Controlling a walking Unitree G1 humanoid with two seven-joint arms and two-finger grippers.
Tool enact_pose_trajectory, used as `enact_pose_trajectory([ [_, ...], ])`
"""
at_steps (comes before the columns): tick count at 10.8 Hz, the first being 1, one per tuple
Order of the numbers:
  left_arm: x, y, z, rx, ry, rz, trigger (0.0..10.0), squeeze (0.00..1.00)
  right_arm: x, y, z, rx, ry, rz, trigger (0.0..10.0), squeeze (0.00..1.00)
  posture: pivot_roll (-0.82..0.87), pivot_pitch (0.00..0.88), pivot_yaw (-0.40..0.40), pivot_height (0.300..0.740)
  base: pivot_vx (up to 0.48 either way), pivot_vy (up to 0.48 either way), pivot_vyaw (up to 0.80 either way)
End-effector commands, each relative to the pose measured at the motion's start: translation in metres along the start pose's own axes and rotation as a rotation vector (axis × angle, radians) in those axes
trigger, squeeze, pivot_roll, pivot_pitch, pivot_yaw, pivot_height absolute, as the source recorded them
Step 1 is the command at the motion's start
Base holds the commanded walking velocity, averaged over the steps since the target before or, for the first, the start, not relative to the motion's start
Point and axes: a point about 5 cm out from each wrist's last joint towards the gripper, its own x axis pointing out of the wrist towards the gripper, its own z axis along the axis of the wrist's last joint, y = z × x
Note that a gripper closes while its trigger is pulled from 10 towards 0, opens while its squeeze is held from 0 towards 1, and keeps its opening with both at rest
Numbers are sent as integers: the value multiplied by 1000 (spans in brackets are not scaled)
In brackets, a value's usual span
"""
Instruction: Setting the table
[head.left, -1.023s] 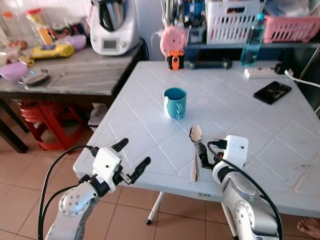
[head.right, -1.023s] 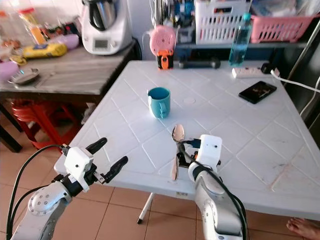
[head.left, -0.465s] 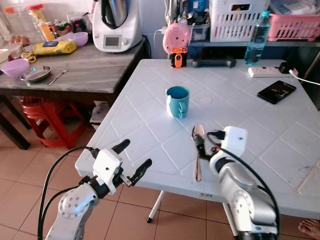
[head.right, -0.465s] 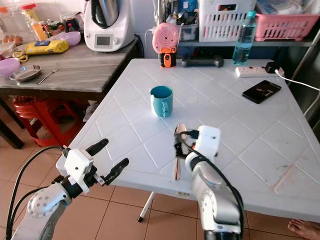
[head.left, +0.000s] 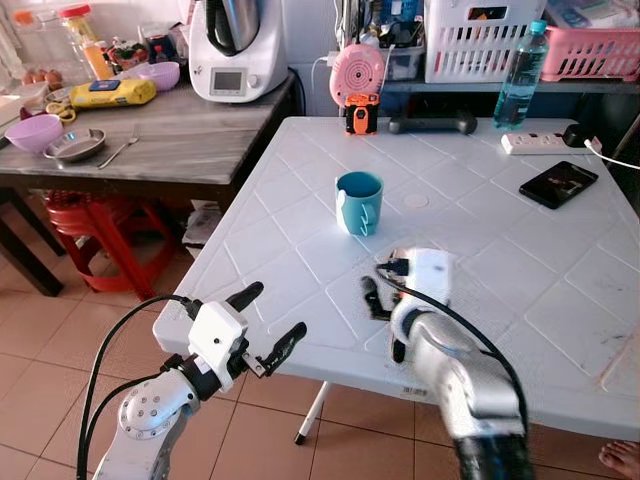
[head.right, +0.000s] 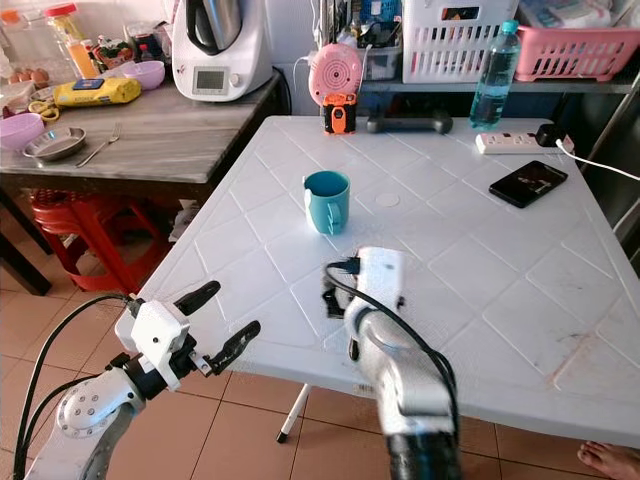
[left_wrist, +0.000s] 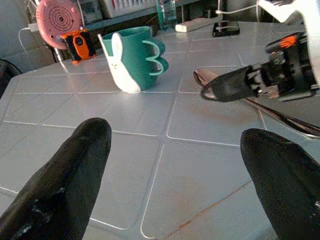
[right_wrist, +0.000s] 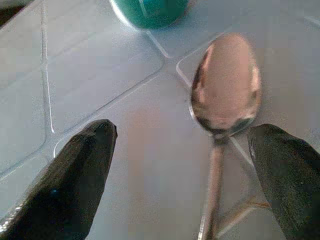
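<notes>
Spread wide, the right gripper (right_wrist: 175, 165) hovers low over the white table (head.left: 560, 290), its arm bent sharply inward, the spoon (right_wrist: 226, 90) lying between its fingers, seemingly untouched. Just beyond stands the teal mug (head.left: 358, 203). Equally parted, the left gripper (head.left: 268, 325) hangs off the table's near edge.

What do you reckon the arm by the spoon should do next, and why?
Probably ease the right gripper sideways over the spoon and then lower it. Its fingers stand open above the white table, but the spoon lies near one finger rather than midway, untouched. The teal mug stands just beyond, so keep the shift small.
</notes>
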Motion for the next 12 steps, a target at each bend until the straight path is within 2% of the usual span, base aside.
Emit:
enact_pose_trajectory([
  [1,-1,1,3,12,-6,-3,10000,0,2,2,-11,-1,79,3,7294,0,-35,0,79,740,0,0,0],
  [2,-1,0,4,11,-7,-2,10000,0,1,-2,-16,-14,104,-5,2745,0,-33,0,77,740,0,0,0],
  [3,-1,0,4,10,-7,-3,10000,0,-2,-8,-24,-29,138,-27,1843,0,-34,0,75,740,0,0,0],
  [4,-1,0,4,10,-5,-5,10000,0,-5,-16,-30,-36,158,-53,471,0,-35,0,76,740,0,0,0],
  [5,0,0,5,9,-7,-7,10000,0,-6,-19,-32,-30,170,-71,0,0,-37,0,80,740,0,0,0],
  [6,0,1,4,8,-5,-12,10000,0,-10,-30,-35,-41,178,-117,0,0,-42,0,85,740,0,0,0],
  [8,1,2,4,7,-4,-20,10000,0,-14,-38,-42,-29,203,-154,0,0,-46,0,94,740,0,0,0],
  [9,1,2,4,6,-3,-27,10000,0,-14,-40,-40,-49,191,-169,0,0,-49,0,101,740,0,0,0],
  [12,3,3,4,4,-3,-46,10000,0,-10,-43,-31,-9,147,-176,0,0,-47,0,104,740,0,0,0],
])
